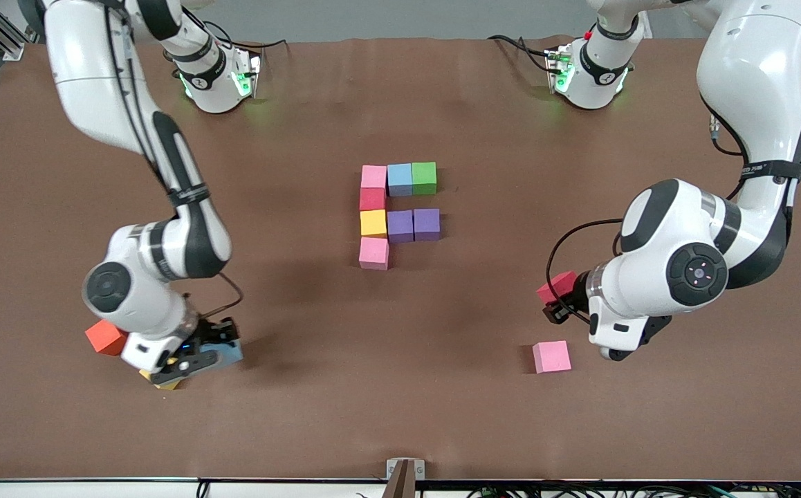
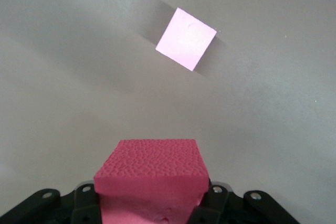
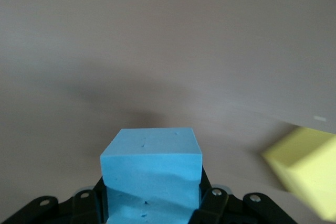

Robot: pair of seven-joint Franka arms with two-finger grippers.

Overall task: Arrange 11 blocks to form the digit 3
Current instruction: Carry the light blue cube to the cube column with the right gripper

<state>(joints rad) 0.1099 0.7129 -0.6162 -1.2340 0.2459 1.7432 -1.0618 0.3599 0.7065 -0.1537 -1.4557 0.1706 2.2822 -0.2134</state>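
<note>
In the middle of the table stands a figure of touching blocks. Its column is pink (image 1: pixel 373 176), red (image 1: pixel 372 199), yellow (image 1: pixel 373 223) and pink (image 1: pixel 373 253). A light blue (image 1: pixel 400 178) and a green block (image 1: pixel 424 177) form one row, two purple blocks (image 1: pixel 413 225) another. My left gripper (image 1: pixel 558 299) (image 2: pixel 149 200) is shut on a red block (image 1: pixel 557 286) (image 2: pixel 149 169), held above the table toward the left arm's end. A loose pink block (image 1: pixel 551 357) (image 2: pixel 186 39) lies close by. My right gripper (image 1: pixel 215 350) (image 3: pixel 151 200) is shut on a light blue block (image 1: pixel 229 353) (image 3: pixel 151 169), held clear of the table.
An orange cube (image 1: pixel 105 337) sits beside the right arm's wrist. A second yellow cube (image 1: pixel 162 382) (image 3: pixel 307 169) lies partly hidden under the right gripper. Brown tabletop (image 1: pixel 400 387) lies open between the figure and the front edge.
</note>
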